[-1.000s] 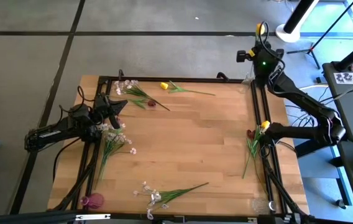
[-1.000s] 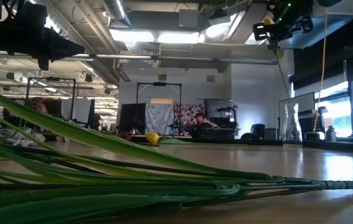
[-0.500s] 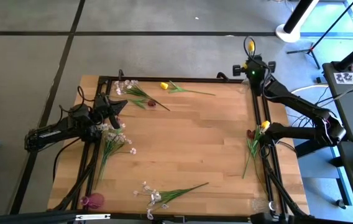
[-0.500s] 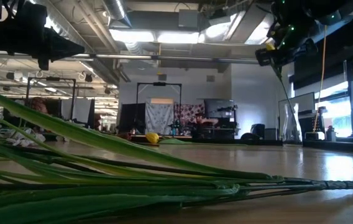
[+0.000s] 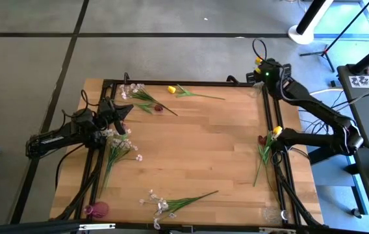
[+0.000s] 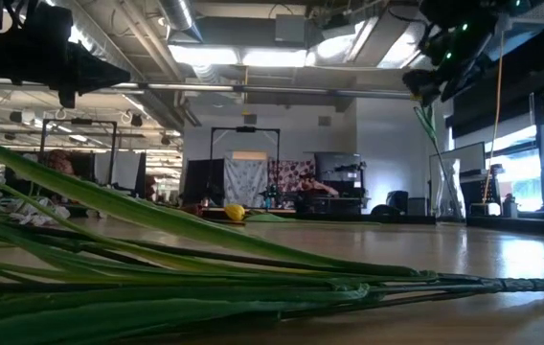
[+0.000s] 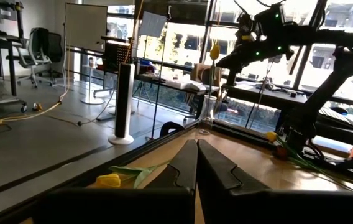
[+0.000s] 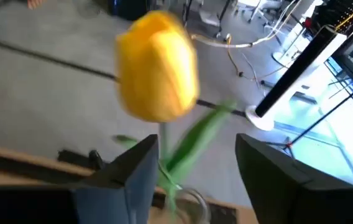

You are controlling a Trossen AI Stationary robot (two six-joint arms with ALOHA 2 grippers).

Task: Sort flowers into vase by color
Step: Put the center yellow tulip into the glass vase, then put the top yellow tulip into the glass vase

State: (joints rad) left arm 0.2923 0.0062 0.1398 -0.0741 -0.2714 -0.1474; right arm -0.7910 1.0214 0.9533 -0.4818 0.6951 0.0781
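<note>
Two dark fingers of the right claw [image 8: 186, 165] stand spread apart at the table's far right corner, with a yellow tulip [image 8: 158, 74] upright between them, no finger visibly touching it. Its stem runs straight down from the claw into the rim of a clear glass vase [image 8: 186, 202] directly below, so the long axis is vertical. Far across the table [image 5: 197, 149], the left claw [image 5: 121, 110] rests pressed shut beside white-pink sprays [image 5: 119, 148].
</note>
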